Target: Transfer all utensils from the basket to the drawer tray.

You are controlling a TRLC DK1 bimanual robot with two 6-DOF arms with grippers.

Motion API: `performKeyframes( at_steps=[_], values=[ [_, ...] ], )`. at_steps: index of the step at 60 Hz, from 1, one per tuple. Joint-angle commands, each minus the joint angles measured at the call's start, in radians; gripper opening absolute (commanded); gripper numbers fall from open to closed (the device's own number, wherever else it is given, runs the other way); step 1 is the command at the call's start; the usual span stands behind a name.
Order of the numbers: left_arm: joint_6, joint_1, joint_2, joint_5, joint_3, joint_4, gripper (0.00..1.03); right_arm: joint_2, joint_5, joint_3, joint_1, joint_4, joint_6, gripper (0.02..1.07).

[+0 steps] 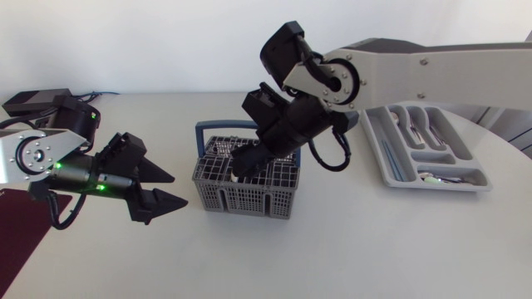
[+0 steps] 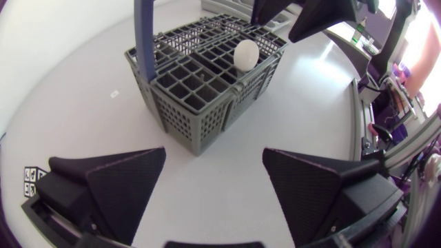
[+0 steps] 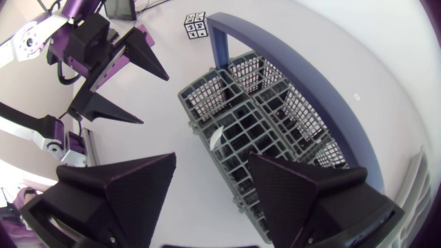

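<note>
A grey mesh basket (image 1: 246,184) with a blue handle (image 1: 218,127) stands mid-table. My right gripper (image 1: 245,162) hangs over it, pointing down into its compartments. In the right wrist view its fingers (image 3: 131,189) stand apart above the basket (image 3: 275,114), with a white utensil head (image 3: 216,138) poking up ahead of them, untouched. From the left wrist view the same white head (image 2: 247,54) shows above the basket's (image 2: 207,96) rim. My left gripper (image 1: 162,189) is open and empty, just left of the basket. The grey drawer tray (image 1: 391,170) at the right holds several utensils.
A dark red mat (image 1: 17,241) lies at the table's front left and a black box (image 1: 33,101) sits at the back left. A small checkered marker (image 3: 196,25) lies on the table left of the basket.
</note>
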Motion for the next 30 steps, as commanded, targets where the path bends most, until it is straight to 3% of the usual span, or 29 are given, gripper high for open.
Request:
performKeyframes(
  at_steps=[1,11,17,25,30],
  values=[
    [0.037,0.003,0.021,0.018,-0.024,0.009,0.98,0.046,-0.017,0.030,0.009,0.002,0.041,0.73],
    [0.037,-0.005,0.048,0.027,-0.022,0.033,0.98,0.093,-0.034,0.072,0.017,0.005,0.057,0.72],
    [0.035,-0.015,0.065,0.035,-0.022,0.039,0.98,0.124,-0.036,0.095,0.018,0.008,0.069,0.61],
    [0.035,-0.017,0.068,0.039,-0.021,0.046,0.98,0.148,-0.034,0.105,0.024,0.006,0.090,0.61],
    [0.035,-0.020,0.077,0.045,-0.021,0.049,0.98,0.155,-0.017,0.101,0.026,0.013,0.100,0.52]
  ],
)
